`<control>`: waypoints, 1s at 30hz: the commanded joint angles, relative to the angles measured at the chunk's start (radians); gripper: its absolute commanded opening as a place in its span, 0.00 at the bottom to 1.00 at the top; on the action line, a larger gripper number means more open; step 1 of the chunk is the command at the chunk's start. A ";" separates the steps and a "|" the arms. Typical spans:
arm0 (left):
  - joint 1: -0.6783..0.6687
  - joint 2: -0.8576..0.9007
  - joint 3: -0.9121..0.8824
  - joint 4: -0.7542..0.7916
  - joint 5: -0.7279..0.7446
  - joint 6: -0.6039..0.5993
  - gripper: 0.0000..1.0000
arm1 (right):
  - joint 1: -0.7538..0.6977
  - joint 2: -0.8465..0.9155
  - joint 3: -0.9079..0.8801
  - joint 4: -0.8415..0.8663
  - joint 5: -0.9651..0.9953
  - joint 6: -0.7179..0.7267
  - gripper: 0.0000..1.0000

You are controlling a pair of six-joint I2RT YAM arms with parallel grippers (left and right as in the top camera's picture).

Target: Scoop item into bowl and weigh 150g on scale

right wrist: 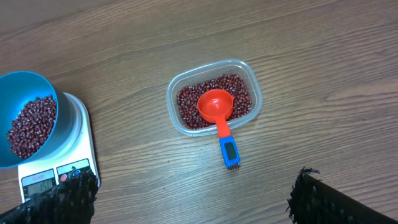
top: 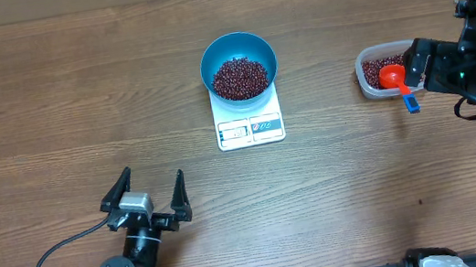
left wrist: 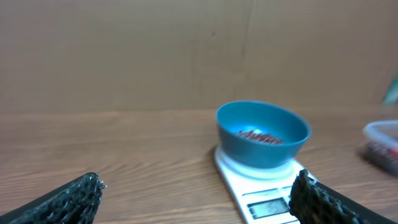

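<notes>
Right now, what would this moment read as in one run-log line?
bowl: on scale, holding beans | scoop: lying in tub | left tool: open, empty | right tool: open, empty

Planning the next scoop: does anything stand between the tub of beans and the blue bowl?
Nothing visible does. Only bare table lies between the tub and the bowl, which sits on the scale.

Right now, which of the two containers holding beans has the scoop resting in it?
The clear plastic tub: the red scoop lies in it. The blue bowl, on the white scale, holds only beans.
</notes>
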 commanded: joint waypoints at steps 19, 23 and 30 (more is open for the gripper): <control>0.220 -0.012 -0.005 -0.101 -0.024 0.101 0.99 | -0.002 -0.001 0.026 0.005 0.005 0.000 1.00; 0.244 -0.012 -0.004 -0.101 -0.016 0.102 1.00 | -0.002 -0.001 0.026 0.005 0.005 0.000 1.00; 0.256 -0.012 -0.004 -0.101 -0.013 0.122 0.99 | -0.002 -0.001 0.026 0.005 0.005 0.000 1.00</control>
